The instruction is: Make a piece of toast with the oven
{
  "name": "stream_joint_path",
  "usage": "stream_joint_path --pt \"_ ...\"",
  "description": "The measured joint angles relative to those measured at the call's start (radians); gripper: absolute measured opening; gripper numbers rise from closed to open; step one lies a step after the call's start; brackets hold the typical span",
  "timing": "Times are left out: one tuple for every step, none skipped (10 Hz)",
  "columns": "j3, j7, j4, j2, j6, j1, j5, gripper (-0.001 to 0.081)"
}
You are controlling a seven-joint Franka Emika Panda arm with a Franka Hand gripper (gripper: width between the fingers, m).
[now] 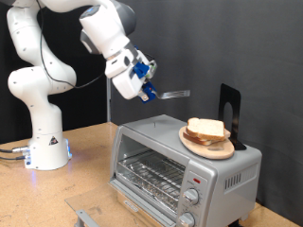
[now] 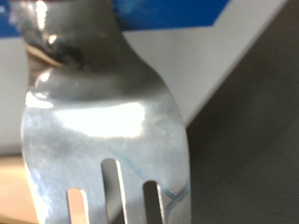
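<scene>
claw [image 1: 150, 92] grips fork [image 1: 173, 94] above oven [image 1: 180, 165] | toast [image 1: 206, 130] on plate [image 1: 207, 144] atop oven, door shut | risk: tines skid, shoving plate off roof

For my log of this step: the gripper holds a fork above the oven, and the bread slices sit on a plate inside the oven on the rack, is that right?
Not quite. The exterior view shows the bread slices on a plate on top of the oven, not inside it. The gripper does hold a fork above the oven.
</scene>
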Motion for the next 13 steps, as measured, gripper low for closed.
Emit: stream_joint_path --pt "-0.009 0.001 -0.023 -0.023 0.001 -0.032 -0.017 0.0448" --pt "-0.017 0.005 -0.042 -0.041 -0.008 -0.07 -0.048 0.0448" --pt "-0.03 0.004 -0.057 -0.055 -0.024 -0.106 -0.074 0.0448" --pt "-0.055 -0.009 -0.067 -0.069 -0.046 -0.133 -0.091 0.0448" --pt "-0.087 -0.031 -0.072 -0.079 -0.07 -0.155 -0.106 0.0448" --pt "-0.12 -0.059 -0.075 -0.087 -0.083 -0.175 -0.113 0.0448" --pt "-0.154 -0.083 -0.075 -0.091 -0.105 -0.193 -0.123 0.0448" --pt "-0.176 -0.1 -0.074 -0.096 -0.134 -0.204 -0.128 0.0448" --pt "-0.172 -0.1 -0.074 -0.096 -0.133 -0.203 -0.128 0.0448" --pt "-0.166 -0.088 -0.064 -0.09 -0.165 -0.204 -0.161 0.0448" --pt "-0.159 -0.054 -0.037 -0.076 -0.216 -0.206 -0.206 0.0448" --pt "-0.156 -0.023 0.0 -0.051 -0.256 -0.207 -0.245 0.0448" --pt "-0.155 0.006 0.042 -0.02 -0.28 -0.207 -0.27 0.0448"
